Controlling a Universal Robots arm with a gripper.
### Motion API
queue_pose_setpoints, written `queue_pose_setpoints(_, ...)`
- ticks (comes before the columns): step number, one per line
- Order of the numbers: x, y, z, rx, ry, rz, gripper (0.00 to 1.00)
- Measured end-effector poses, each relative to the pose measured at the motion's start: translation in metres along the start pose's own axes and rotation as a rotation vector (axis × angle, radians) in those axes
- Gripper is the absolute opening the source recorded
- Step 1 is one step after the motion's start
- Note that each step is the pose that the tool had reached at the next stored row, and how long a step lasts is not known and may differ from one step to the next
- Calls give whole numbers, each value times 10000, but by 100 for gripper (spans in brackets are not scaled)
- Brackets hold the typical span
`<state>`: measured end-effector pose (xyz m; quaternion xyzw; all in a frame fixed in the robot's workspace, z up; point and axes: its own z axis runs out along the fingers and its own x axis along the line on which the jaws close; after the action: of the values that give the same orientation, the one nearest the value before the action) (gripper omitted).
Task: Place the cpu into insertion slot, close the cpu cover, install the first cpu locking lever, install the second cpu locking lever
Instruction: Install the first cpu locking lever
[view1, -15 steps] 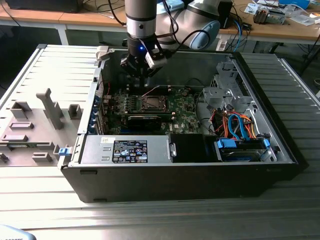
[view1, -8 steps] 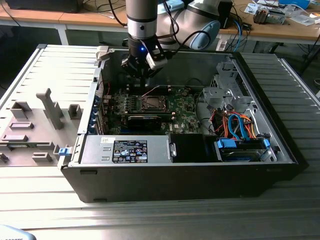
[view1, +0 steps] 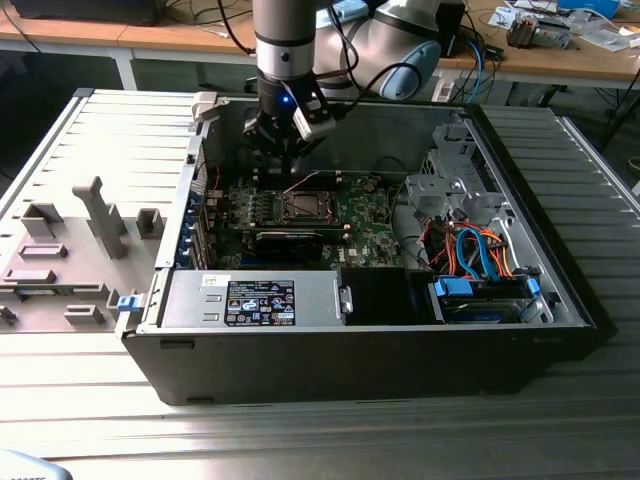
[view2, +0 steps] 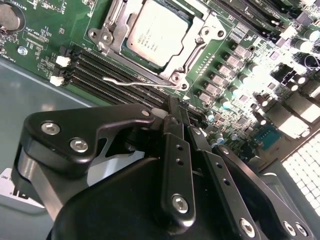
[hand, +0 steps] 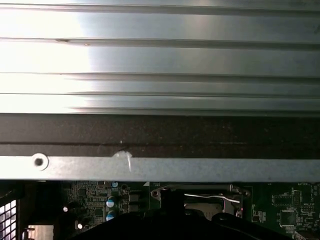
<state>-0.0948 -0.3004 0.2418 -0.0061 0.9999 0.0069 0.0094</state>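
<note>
End effector (view2: 181, 111) closed, empty, just beside cpu cover (view2: 200, 35), cpu (view2: 157, 31) seated

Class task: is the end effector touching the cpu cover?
Apart. The second wrist view shows memory slots between the end effector and the cpu cover.

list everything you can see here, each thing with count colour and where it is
computer case: 1, black, lying open on the ribbed metal table
motherboard: 1, green, on the case floor
cpu: 1, silver-grey, seated in its socket on the motherboard
cpu cover: 1, dark metal frame, down around the cpu
locking lever: 1 clearly seen, silver wire, beside the socket
cables: several, orange and blue, at the exterior view's right inside the case
grey fixture: 1, on the table at the exterior view's left
wooden desk: 1, behind the case
arm: 1, grey
gripper: 1, black, above the motherboard near the socket
</note>
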Motion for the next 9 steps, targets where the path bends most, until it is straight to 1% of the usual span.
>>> queue_pose_setpoints(9,-10,-1,31,0,0,0,11)
